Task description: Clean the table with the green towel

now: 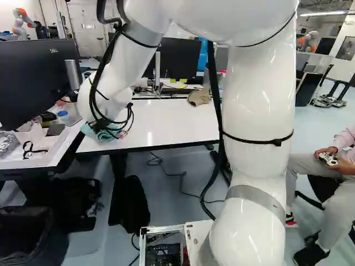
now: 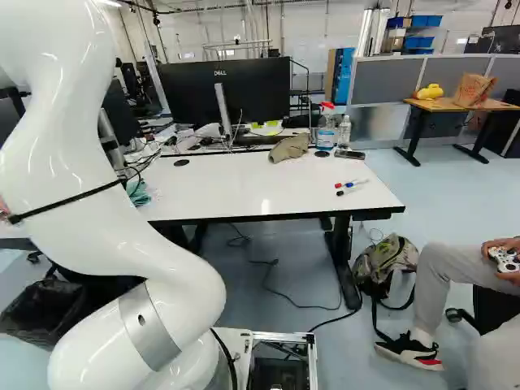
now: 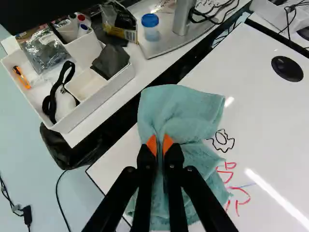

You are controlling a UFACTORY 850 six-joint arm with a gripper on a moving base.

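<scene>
OK, my gripper has its jaws pinching a fold of the green towel, orange pads pressing in from both sides. Towel is on the white table, at its end beside the neighbouring desk. It's bunched at the grip, one flap folded over ahead of the fingers, rest crumpled beneath them. Red marks and a black gear-like outline sit right beside it.

Near on that desk: open white tray with a coiled black strap, blue-lidded jar outside it. Obstacles on the table, right base view: wrinkled tan cloth at the far side, spray bottle and clear bottle next to it, loose markers nearer the front. Tabletop is smooth and glossy, throwing glare; towel is soft, matte, short-napped.
</scene>
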